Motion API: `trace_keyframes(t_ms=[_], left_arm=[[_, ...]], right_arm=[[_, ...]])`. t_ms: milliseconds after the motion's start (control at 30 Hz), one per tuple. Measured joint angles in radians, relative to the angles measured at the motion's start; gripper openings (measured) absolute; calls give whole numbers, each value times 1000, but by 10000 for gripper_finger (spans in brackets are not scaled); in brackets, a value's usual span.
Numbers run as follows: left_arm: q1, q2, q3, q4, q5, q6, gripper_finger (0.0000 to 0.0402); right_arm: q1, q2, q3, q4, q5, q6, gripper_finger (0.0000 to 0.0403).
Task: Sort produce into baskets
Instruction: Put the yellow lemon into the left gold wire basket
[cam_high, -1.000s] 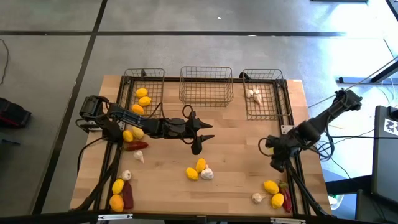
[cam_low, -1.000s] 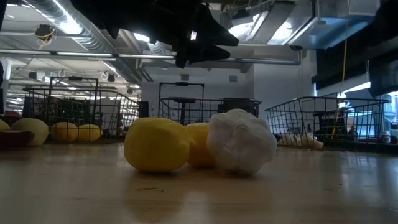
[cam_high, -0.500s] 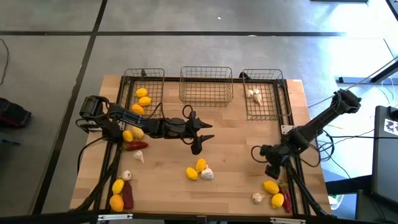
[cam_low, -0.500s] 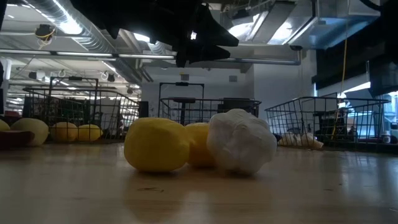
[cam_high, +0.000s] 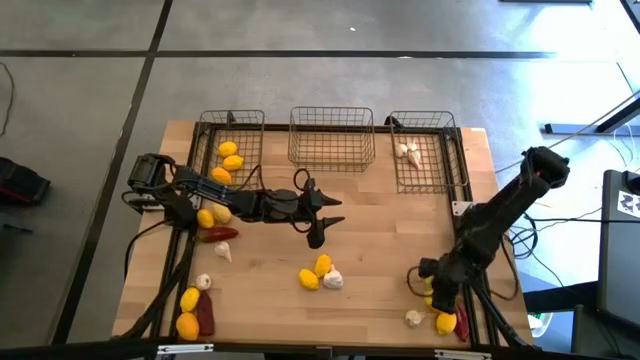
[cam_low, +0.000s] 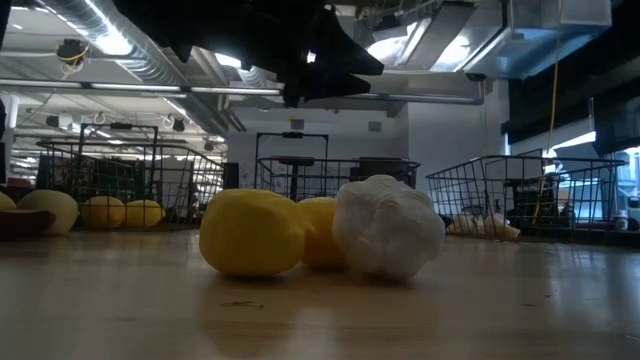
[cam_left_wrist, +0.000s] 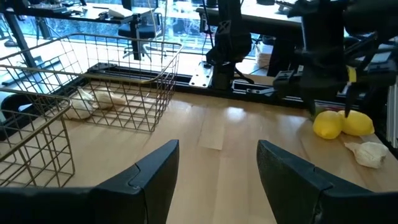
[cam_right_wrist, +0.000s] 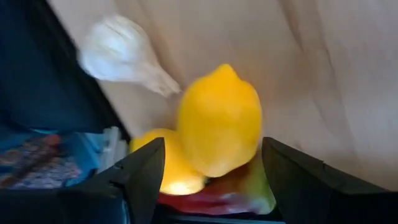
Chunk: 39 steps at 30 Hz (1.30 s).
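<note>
The right claw (cam_right_wrist: 208, 186) has its jaws spread wide with nothing gripped, and a lemon (cam_right_wrist: 219, 121) sits right between the two fingers in the right wrist view. That view alone shows what lies under this lemon: a second lemon (cam_right_wrist: 168, 165) beside it, a red chili pepper (cam_right_wrist: 233, 196) partly hidden below, and a garlic bulb (cam_right_wrist: 124, 53) just past them on the bench (cam_right_wrist: 323, 74). From above, the right claw (cam_high: 432, 283) covers most of this pile at the bench's near right corner; only one lemon (cam_high: 446, 322), the red chili and the garlic bulb (cam_high: 414, 318) show clearly.

The left claw (cam_high: 318, 222) hangs over the middle of the bench, open at a moderate gap and empty. Its wrist view looks across to the right basket (cam_left_wrist: 118, 81), where pale garlic (cam_left_wrist: 93, 102) lies behind the wire.

The low view shows the central heap close up: two lemons (cam_low: 252, 233) touching a garlic bulb (cam_low: 388, 228).

From above, the left basket (cam_high: 230, 145) holds lemons, the middle basket (cam_high: 331, 135) shows only wire, and more lemons, chilis and garlic lie along the bench's left side.
</note>
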Motion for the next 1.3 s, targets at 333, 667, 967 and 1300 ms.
trace_keyframes(t_ms=[333,667,967,1300], left_arm=[[0,0,0,0,0,11,212],[0,0,0,0,0,11,212],[0,0,0,0,0,20,212],[0,0,0,6,0,20,212]], right_arm=[[84,96,6,14,133,12,264],[81,114,6,-17,158,-95,186],[76,70,32,-80,319,-172,147],[-55,-37,164,-397,611,-435,152]])
